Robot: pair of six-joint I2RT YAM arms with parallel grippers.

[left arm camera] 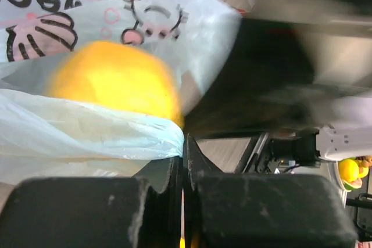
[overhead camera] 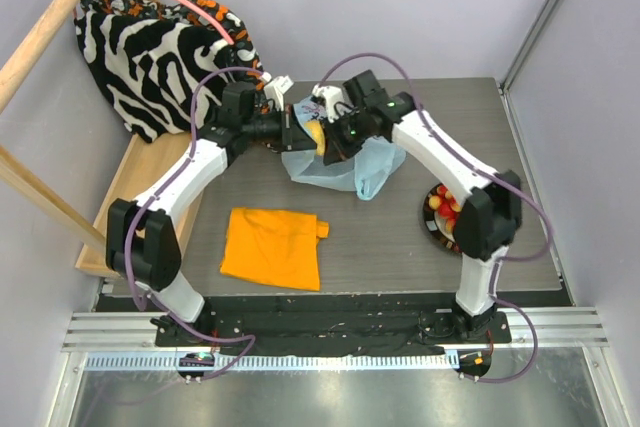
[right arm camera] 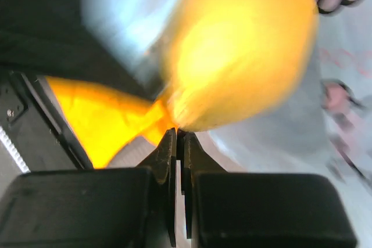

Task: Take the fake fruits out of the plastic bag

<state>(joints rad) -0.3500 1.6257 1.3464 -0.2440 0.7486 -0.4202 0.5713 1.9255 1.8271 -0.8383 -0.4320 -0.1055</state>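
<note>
Left of the bag [overhead camera: 335,172], the left pincer [overhead camera: 292,133] reaches in level from that side. Its jaws are pressed together on the bag's pale film at the mouth edge, seemingly holding that lip up. Just inside the bag's mouth, at its far left corner, sits the fruit [overhead camera: 318,135]. It is yellow-orange and half wrapped in film on the left arm's side, bare on the other. From the bag's right the right pincer [overhead camera: 333,139] comes in with its jaws also pressed together and their tips touching the fruit's near end. The blur hides whether they nip the fruit or only meet it. The fruit looks nearly round, narrowing a little toward those tips, so its slight long axis runs straight away from the right pincer. That arm is the nearer, and lifting it out seems its job while the left anchors the bag. Right of the bag, a plate [overhead camera: 428,229] on the desk [overhead camera: 400,257] holds other fruits.
</note>
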